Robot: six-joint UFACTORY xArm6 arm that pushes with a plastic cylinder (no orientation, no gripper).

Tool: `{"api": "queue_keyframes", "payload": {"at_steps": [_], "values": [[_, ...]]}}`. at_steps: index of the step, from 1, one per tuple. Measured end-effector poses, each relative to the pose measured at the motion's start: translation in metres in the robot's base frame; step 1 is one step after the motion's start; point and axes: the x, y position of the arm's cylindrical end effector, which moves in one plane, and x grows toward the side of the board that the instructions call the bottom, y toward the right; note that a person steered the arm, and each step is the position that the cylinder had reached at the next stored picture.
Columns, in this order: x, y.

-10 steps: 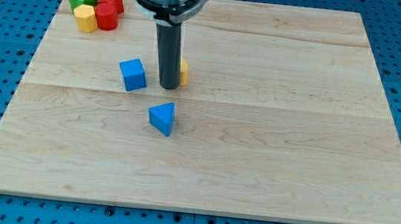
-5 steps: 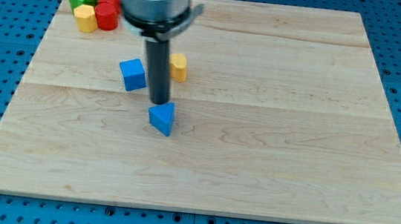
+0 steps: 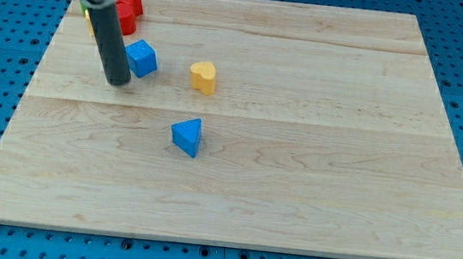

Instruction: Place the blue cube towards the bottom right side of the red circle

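Note:
The blue cube (image 3: 142, 57) lies on the wooden board near the view's upper left. My tip (image 3: 117, 82) rests on the board just to the cube's lower left, touching or almost touching it. The red circle (image 3: 125, 20) sits above the cube, partly hidden by the rod. A red star-like block (image 3: 130, 2) lies just above the red circle.
A blue triangle (image 3: 187, 135) lies near the board's middle. A yellow heart-like block (image 3: 204, 77) sits to the cube's right. A yellow block and green blocks at the top left are mostly hidden behind the arm. The board's (image 3: 340, 158) edges border a blue pegboard.
My tip swept from beside the yellow block down past the blue triangle, then left. The blue cube has moved up and left, nearer the red circle.

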Motion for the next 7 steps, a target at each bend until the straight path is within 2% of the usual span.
{"api": "queue_keyframes", "payload": {"at_steps": [1, 2, 3, 4, 5, 6, 7], "values": [[-0.027, 0.042], [-0.049, 0.000], [-0.092, -0.005], [-0.069, -0.002], [-0.015, 0.045], [-0.002, 0.105], [-0.022, 0.146]]}}
